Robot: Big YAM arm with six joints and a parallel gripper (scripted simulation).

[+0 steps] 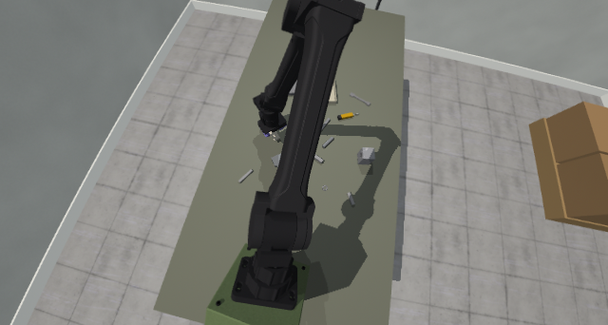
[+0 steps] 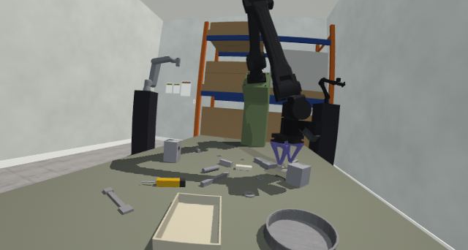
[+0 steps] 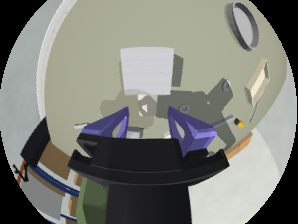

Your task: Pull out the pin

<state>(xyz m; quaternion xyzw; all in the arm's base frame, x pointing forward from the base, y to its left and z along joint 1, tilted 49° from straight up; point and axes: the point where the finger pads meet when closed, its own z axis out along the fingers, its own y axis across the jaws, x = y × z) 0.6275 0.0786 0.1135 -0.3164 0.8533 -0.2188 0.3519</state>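
Note:
The pin's block (image 2: 297, 175) (image 3: 147, 71) is a light grey cube standing upright at the right in the exterior view. A cream pin (image 2: 284, 169) (image 3: 145, 106) points out of its side toward my gripper; how deep it sits in the hole is hidden. My gripper (image 2: 285, 163) (image 3: 148, 110) points down with its purple fingers apart, one on each side of the pin in the wrist view, close above it. Nothing is held. Another grey block (image 1: 366, 155) (image 2: 171, 151), with a dark hole in its side, stands well away. In the top view the arm largely hides the pin's block.
Several small grey bars and rings lie between the blocks, with a white piece (image 2: 243, 167) among them. A yellow screwdriver (image 1: 346, 116) (image 2: 169, 182), a grey spanner-like bar (image 1: 359, 99) (image 2: 117, 200), a cream tray (image 2: 218, 221) and a round grey dish (image 2: 268, 226) lie further out.

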